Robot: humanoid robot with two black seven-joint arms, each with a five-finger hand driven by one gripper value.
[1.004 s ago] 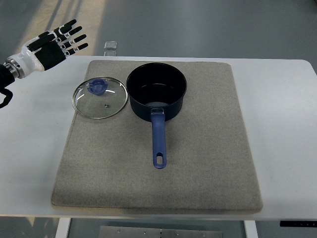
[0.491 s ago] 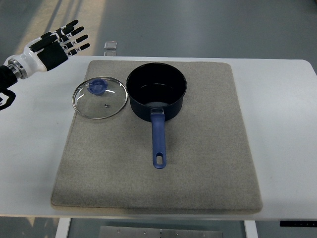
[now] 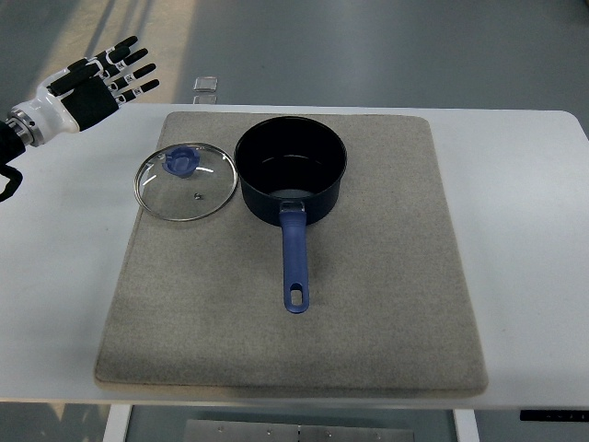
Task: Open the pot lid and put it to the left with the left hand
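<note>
My left hand (image 3: 90,87), black and white, hangs above the far left corner of the white worktop (image 3: 525,230), its arm coming in from the left edge of the view. My fingers (image 3: 132,64) are spread apart and straight, pointing toward the far right, and they hold nothing. The hand is well apart from everything on the mat.

A grey rectangular felt mat (image 3: 368,304) covers most of the worktop. On its far left part lies the round glass lid with a metal rim and blue knob (image 3: 186,181). It rests flat, knob side up, with the knob showing off-centre toward the lid's far left. The lid's left rim reaches just about to the mat's left edge.

Immediately right of the lid stands the dark blue saucepan with a black inside (image 3: 291,168), uncovered and upright, near the middle of the mat's far edge. The lid's right rim is just beside the pan's wall; whether they touch I cannot tell. The pan's long blue handle (image 3: 294,261) runs from the near wall straight toward the near edge of the worktop, ending around the mat's middle, with an oval hanging hole at its tip.

A small clear bracket-like piece (image 3: 206,87) sits at the far edge of the worktop, just beyond the mat's far left corner and to the right of my fingertips.
</note>
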